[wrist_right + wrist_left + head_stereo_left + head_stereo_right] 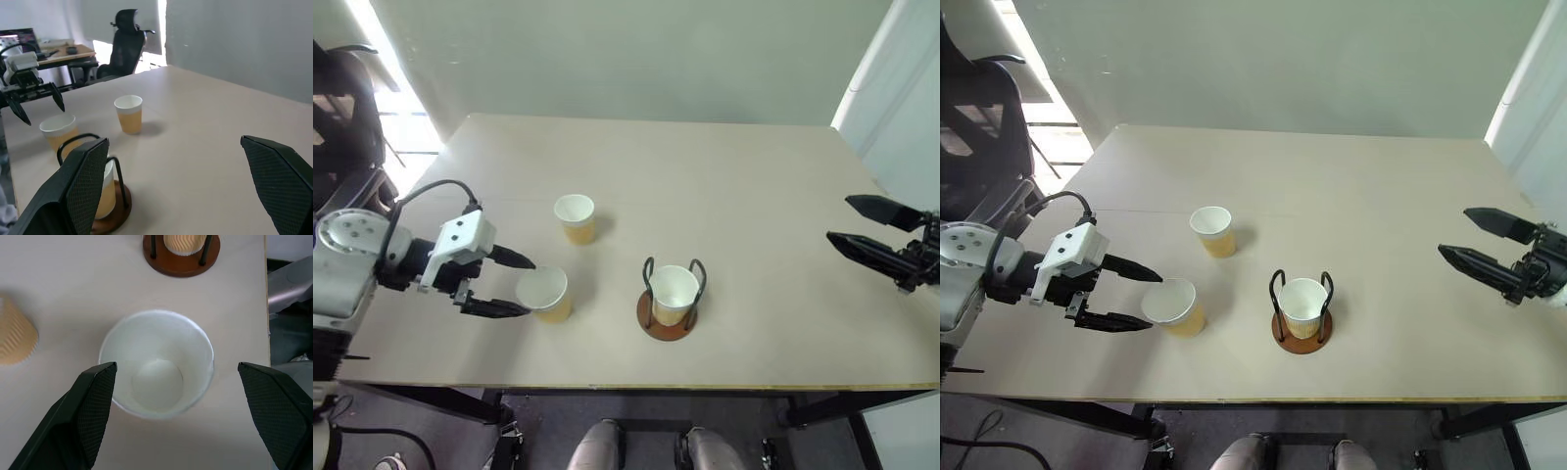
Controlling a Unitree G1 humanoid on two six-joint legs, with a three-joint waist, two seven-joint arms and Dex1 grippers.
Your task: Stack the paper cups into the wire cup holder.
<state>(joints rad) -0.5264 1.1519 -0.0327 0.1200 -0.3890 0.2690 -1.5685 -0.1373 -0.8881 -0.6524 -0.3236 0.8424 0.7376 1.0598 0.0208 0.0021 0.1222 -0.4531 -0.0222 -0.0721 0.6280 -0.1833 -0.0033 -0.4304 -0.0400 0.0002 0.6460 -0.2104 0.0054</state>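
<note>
Two loose paper cups remain — the nearer cup (542, 293), lower left, sits between the left gripper (514, 284)'s spread fingers, so a hard or off-centre squeeze could crush or tip it, the farther cup (575, 216) stands above, one cup (673, 292) already fills the wire cup holder (668, 315) at centre — and the right gripper (847, 222) hangs spread, empty, far right.

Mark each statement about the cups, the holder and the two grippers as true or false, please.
1. One cup stands in the holder. True.
2. The left gripper is shut on a cup. False: its fingers are open, on either side of the near cup, not gripping it.
3. Two cups stand on the table outside the holder. True: the near cup and the far cup.
4. The right gripper holds a cup. False: it is open and empty, away from the cups.
5. The far cup lies on its side. False: it is upright.
</note>
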